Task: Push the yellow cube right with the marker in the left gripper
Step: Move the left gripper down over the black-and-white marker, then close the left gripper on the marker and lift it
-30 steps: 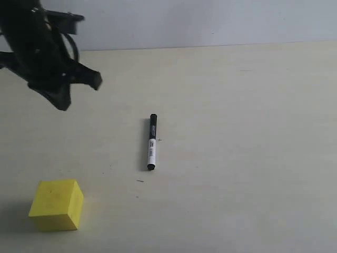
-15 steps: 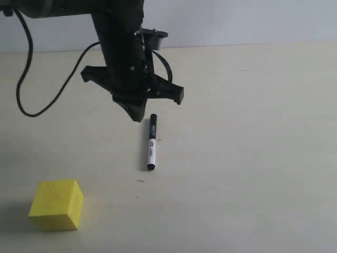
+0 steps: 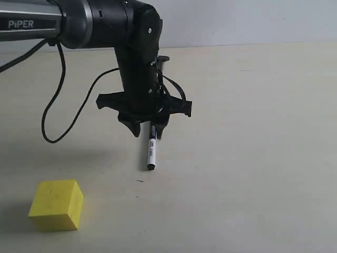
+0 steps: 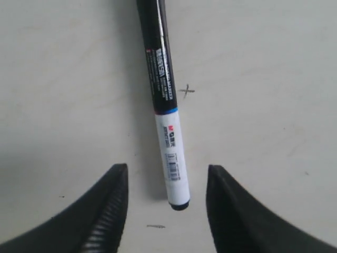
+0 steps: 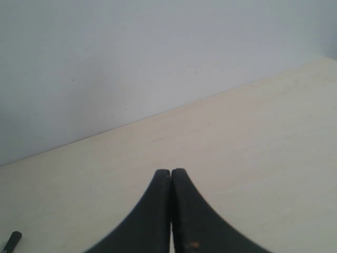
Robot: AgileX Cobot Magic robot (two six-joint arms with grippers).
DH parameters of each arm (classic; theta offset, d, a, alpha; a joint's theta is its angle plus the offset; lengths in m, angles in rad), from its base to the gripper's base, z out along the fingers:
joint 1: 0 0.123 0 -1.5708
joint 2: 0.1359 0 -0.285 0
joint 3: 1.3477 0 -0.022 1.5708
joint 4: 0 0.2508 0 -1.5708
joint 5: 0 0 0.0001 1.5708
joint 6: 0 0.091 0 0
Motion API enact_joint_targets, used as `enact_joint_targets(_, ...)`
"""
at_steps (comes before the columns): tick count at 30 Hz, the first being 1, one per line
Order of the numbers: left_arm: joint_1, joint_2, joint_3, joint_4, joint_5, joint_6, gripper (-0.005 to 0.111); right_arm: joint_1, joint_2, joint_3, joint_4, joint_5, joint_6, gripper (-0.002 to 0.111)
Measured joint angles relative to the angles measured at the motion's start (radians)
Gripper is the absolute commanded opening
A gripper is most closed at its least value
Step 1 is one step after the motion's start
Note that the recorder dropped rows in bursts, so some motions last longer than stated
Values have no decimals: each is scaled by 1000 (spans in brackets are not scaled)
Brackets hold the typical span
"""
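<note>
The marker [image 3: 151, 151] lies flat on the table, black cap toward the back wall and white barrel toward the front. My left gripper [image 3: 148, 133] hangs over its capped half, open. In the left wrist view the marker [image 4: 166, 121] runs between the two fingertips of that gripper [image 4: 167, 169], with table showing on either side of the barrel. The yellow cube [image 3: 56, 204] sits alone at the front left, well apart from the gripper. My right gripper [image 5: 171, 171] is shut on nothing and is outside the exterior view; the marker's black end [image 5: 13, 240] shows at its frame edge.
The pale table [image 3: 242, 158] runs back to a grey-white wall [image 3: 237, 21]. A black cable [image 3: 52, 121] loops down from the left arm marked "PiPER" [image 3: 31, 23], left of the marker. Small pen marks dot the tabletop [image 4: 186, 90].
The left arm has swept in from the far left and come down over the marker's capped end, fingers now spread. The marker and the cube have not moved.
</note>
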Motion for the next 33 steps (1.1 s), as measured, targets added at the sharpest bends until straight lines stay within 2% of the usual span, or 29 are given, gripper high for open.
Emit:
enact_joint_targets(17, 0, 89, 0, 0, -70, -36, 47, 0, 0, 0, 0, 2, 0, 0)
enact_joint_targets(33, 0, 102, 0, 0, -70, -36, 47, 0, 0, 0, 0, 2, 0, 0)
